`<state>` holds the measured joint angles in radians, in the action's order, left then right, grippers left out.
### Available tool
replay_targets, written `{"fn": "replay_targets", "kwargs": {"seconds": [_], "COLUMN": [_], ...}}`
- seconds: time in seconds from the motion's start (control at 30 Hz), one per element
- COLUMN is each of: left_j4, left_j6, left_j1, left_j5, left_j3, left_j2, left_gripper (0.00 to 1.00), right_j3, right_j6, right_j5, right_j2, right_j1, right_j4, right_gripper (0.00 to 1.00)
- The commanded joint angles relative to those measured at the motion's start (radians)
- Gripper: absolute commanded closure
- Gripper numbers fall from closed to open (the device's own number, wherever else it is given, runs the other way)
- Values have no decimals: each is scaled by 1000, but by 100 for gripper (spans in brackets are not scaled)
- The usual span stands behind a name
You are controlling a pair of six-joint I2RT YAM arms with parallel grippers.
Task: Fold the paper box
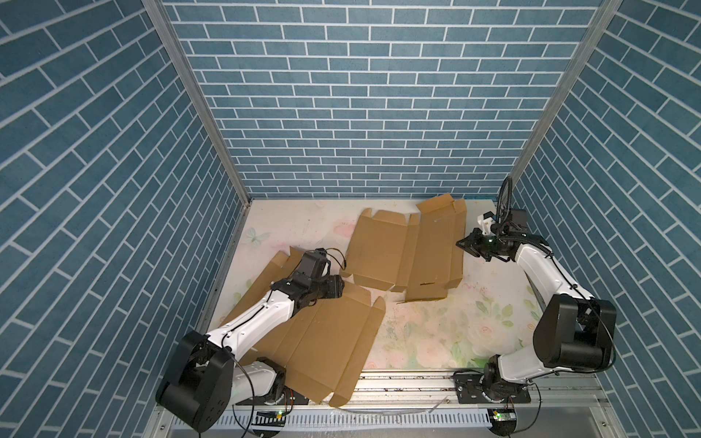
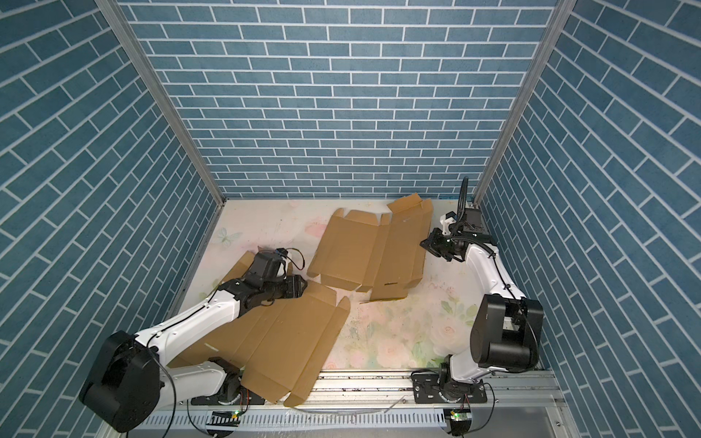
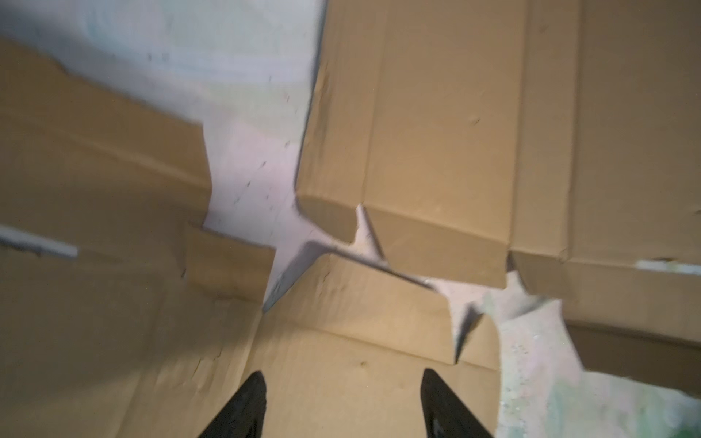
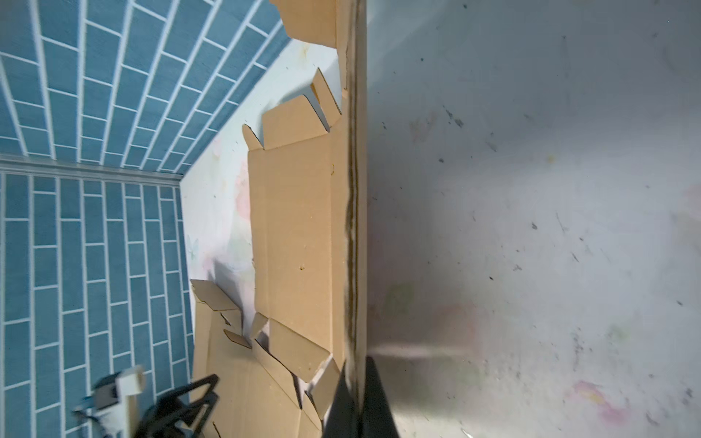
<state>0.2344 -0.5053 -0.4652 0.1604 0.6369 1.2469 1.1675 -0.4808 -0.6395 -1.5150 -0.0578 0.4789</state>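
Flat brown cardboard box blank (image 1: 409, 250) lies unfolded at the back of the floral table (image 1: 436, 333). The right gripper (image 4: 356, 366) has its edge pinched, and the left gripper (image 3: 341, 373) hovers jaws apart over a second blank (image 1: 322, 341).

Top views overhead; wrist views close on paper box (image 4: 296, 227).

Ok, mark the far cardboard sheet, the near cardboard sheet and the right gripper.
far cardboard sheet (image 1: 409, 250): in a top view, on its middle.
near cardboard sheet (image 1: 326, 341): in a top view, on its bare central panel.
right gripper (image 1: 461, 242): in a top view, midway between its fingertips.
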Motion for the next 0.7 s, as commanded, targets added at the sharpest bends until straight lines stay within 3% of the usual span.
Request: {"fn": "replay_targets", "kwargs": {"seconds": [0.0, 0.17, 0.33, 0.47, 0.67], "left_j4": [-71, -158, -207, -258, -294], "left_j6": [-91, -124, -137, -136, -77], "left_j1": [-4, -4, 18, 84, 185], "left_j5": [-21, -46, -142, -183, -152], "left_j3": [-49, -76, -67, -41, 96], "left_j2": [45, 136, 234, 312, 447], "left_gripper": [38, 45, 46, 47, 46], "right_j3": [68, 58, 61, 84, 94], "right_j6": [-107, -264, -382, -394, -350], "right_j5": [-116, -190, -253, -277, -321], "right_j2": [12, 38, 76, 107, 154], "right_j1": [-6, -31, -53, -68, -83], "right_j4": [-135, -286, -409, -400, -339], "right_gripper": [100, 100, 100, 100, 100]}}
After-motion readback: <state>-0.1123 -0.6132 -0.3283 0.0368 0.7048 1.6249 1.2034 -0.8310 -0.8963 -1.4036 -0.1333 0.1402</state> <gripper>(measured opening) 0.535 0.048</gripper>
